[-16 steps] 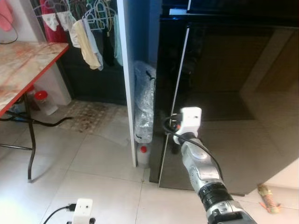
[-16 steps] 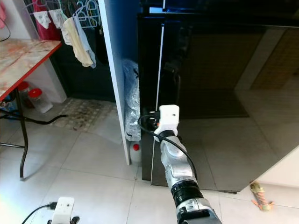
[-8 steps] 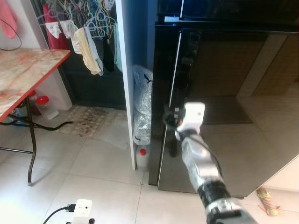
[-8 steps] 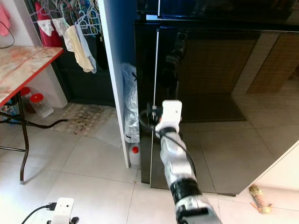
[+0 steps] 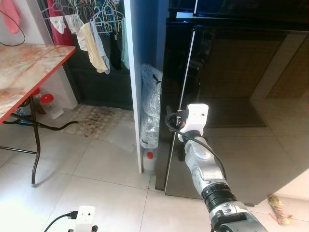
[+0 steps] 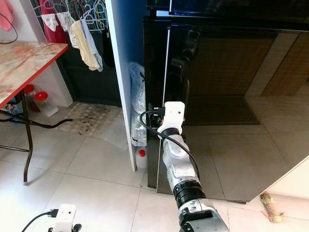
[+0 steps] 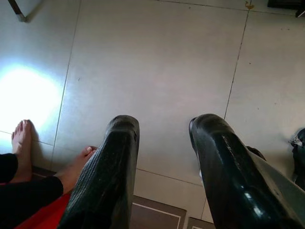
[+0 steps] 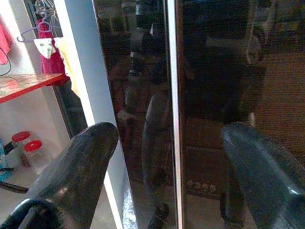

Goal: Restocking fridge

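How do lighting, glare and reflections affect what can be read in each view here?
Eye views: sharp and evenly lit, but the glossy black fridge door mirrors the tiled floor and the right arm. Right wrist view: the open right gripper faces the door edge, its fingers soft and close, dark reflections behind. Left wrist view: a blown-out glare patch on the floor tiles beside the open left gripper.

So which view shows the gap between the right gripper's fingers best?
The right wrist view: the right gripper is spread wide before the fridge door, its edge between the fingers. In the eye views the wrist camera hides them.
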{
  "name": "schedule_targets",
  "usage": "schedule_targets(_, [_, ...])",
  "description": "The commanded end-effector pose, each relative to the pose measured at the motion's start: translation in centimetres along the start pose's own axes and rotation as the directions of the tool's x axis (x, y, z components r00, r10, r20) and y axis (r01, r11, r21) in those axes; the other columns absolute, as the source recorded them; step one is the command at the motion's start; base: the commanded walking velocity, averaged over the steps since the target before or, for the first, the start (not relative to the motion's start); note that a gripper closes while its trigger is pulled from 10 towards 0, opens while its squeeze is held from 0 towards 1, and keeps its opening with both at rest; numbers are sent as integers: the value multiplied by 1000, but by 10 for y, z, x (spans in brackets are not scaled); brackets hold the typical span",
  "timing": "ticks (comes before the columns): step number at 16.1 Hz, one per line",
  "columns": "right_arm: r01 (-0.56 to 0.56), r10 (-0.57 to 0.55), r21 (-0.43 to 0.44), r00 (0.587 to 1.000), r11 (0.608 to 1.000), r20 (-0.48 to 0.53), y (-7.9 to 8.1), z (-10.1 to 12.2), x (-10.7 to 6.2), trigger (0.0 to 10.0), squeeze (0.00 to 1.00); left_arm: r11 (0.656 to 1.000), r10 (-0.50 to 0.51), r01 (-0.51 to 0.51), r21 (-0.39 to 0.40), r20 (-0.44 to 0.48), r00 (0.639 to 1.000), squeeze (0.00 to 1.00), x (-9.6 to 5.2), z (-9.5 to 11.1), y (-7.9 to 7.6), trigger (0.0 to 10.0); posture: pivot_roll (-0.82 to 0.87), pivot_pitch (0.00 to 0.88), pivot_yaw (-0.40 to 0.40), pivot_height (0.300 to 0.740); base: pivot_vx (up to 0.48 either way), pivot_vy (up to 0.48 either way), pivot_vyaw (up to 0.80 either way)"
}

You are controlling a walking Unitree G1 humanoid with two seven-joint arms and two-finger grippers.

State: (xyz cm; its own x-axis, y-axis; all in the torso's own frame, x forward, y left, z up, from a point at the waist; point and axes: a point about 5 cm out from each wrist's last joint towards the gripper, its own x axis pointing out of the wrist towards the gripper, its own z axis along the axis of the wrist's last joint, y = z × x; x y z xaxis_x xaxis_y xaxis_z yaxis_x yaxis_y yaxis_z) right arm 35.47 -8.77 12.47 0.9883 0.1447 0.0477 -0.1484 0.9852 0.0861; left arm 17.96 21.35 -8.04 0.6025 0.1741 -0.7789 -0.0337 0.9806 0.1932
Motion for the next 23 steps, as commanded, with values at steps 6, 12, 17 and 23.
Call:
schedule_targets(6, [4, -4, -2, 1000, 1000, -7, -1, -2, 0, 10000, 0, 1000, 6, -5, 12, -6, 1000, 0, 0, -1, 2, 10000, -145, 0, 7, 740, 0, 0, 0])
schedule_targets(12, [-2, 2, -1, 1000, 1000, -8, 0, -2, 0, 10000, 0, 1000, 6, -6, 10, -4, 1000, 0, 0, 0, 1, 10000, -145, 0, 4, 740, 128, 0, 0])
schedule_targets(17, [-2, 2, -2, 1000, 1000, -12, 0, -3, 0, 10000, 0, 1000, 5, -5, 10, -4, 1000, 0, 0, 0, 1, 10000, -145, 0, 4, 740, 281, 0, 0])
schedule_targets(23, [-4, 4, -3, 1000, 1000, -15, 0, -3, 0, 10000, 0, 1000, 5, -5, 9, -1, 1000, 0, 0, 1, 0, 10000, -143, 0, 4, 740, 303, 0, 0])
